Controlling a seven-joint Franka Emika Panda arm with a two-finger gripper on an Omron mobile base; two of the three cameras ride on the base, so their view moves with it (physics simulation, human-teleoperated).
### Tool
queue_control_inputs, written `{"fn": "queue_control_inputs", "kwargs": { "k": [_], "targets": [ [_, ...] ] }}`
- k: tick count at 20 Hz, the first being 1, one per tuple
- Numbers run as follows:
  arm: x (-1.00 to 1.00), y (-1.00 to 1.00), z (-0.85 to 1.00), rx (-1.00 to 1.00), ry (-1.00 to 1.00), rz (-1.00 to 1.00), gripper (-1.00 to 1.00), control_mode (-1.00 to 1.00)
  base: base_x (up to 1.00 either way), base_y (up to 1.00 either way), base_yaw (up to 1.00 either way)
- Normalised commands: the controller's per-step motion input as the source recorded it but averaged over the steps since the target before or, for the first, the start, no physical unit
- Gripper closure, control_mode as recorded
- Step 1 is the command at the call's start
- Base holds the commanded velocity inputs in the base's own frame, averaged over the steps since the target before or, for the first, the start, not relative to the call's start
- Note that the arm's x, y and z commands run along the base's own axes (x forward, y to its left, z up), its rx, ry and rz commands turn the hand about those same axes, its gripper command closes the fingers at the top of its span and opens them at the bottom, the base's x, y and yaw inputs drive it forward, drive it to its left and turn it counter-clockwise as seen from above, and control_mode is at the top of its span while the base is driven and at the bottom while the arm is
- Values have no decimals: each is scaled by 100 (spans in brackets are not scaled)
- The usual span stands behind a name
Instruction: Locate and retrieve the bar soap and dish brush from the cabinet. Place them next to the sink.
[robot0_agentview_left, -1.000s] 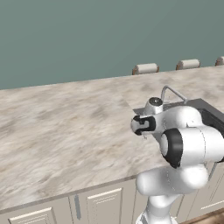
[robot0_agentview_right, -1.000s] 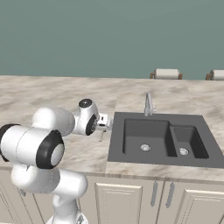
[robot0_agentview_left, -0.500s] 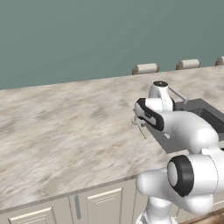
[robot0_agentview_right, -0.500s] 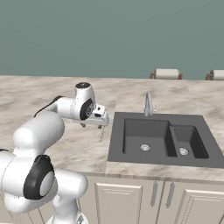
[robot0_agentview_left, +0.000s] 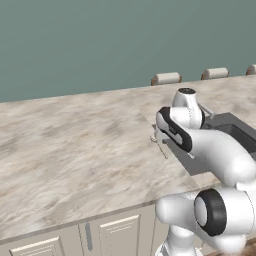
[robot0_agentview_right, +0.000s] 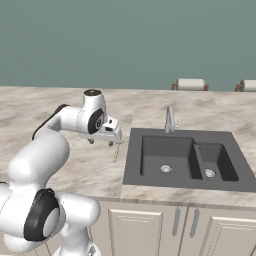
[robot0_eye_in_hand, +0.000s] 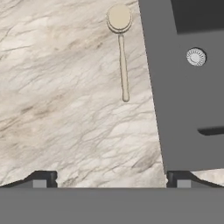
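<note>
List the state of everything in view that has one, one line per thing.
dish brush: lying flat on the counter beside the sink, free of the gripper.
gripper: open, empty, above the counter.
sink: empty, no water running from the faucet.
lower cabinet doors: closed.

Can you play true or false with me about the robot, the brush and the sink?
1. The dish brush lies flat on the marbled counter. True.
2. The brush is inside the sink. False: it lies on the counter beside the sink's rim.
3. The gripper is squeezing the brush. False: its fingertips stand wide apart and nothing is between them.
4. The sink has two basins. True: the right base view shows a bigger one and a smaller one.
5. The faucet stands at the back edge of the sink. True.
6. The bar soap sits next to the brush. False: only bare counter lies around the brush.
</note>
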Motion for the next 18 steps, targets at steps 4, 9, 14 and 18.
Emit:
{"fn": "queue_control_inputs", "kwargs": {
  "k": [4, 9, 14, 18],
  "targets": [
    [-63, -2, 4, 6, -6, -2, -100, -100, 0, 0, 0],
    [-54, 3, 0, 2, -4, -3, -100, -100, 0, 0, 0],
    [-8, 1, 0, 0, 0, 1, -100, -100, 0, 0, 0],
    [-9, 1, 0, 0, 1, 0, -100, -100, 0, 0, 0]
  ]
}}
